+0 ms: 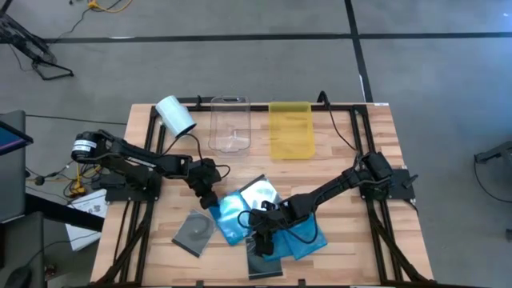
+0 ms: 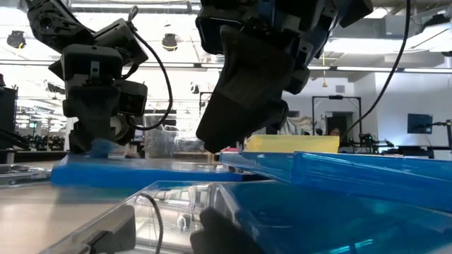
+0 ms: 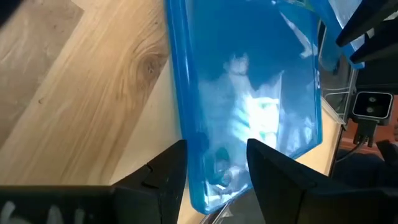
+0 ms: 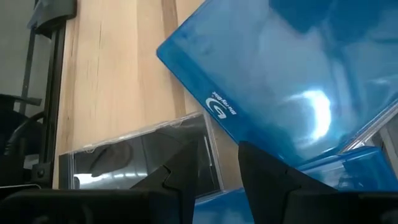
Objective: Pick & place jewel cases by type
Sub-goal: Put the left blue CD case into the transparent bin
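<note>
Several jewel cases lie in a loose pile at the table's near middle. Among them are a blue case, more blue ones, a clear case with a disc, a dark clear case and a grey case lying apart to the left. My left gripper is open, and its fingers straddle the left blue case's corner. My right gripper hovers open, with a narrow gap, just above the pile where a blue case overlaps the dark one. My left gripper comes slanting down from the table's left, with the blue case's corner between its two fingers. I cannot tell whether the fingers touch it. The case lies flat, with its far part against the pile.
A white roll lies at the far left of the table. A clear tray and a yellow tray stand along the far edge. Bare wood shows between the trays and the pile, and at the near left.
</note>
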Available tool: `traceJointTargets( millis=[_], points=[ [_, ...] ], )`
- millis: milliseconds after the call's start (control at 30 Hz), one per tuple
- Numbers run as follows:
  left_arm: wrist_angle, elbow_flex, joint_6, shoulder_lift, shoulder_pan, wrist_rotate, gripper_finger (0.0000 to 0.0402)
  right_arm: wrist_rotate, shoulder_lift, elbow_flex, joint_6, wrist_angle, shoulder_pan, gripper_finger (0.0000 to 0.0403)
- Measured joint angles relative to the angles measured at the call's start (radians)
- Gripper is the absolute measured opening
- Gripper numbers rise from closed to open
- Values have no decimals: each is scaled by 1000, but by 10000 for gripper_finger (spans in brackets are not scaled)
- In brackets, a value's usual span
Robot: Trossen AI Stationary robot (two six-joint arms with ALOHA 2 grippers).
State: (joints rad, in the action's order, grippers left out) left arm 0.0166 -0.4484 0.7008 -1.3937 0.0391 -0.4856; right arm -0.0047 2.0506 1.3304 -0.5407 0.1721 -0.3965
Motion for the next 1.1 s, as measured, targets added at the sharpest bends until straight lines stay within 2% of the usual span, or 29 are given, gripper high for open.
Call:
traceJointTargets(
  millis=[267,433,600,1100],
  points=[
    [-3,0,0,0,0,20,160,-70,3,0,0,-36,-15,107],
    [-2,4,0,1,-1,18,160,-127,64,7,-20,-108,-28,107],
    [-13,11,2,1,-7,1,160,-108,113,40,-98,-120,-29,107],
    [-5,11,15,1,-7,-3,160,-72,120,56,-122,-114,-23,107]
  ],
)
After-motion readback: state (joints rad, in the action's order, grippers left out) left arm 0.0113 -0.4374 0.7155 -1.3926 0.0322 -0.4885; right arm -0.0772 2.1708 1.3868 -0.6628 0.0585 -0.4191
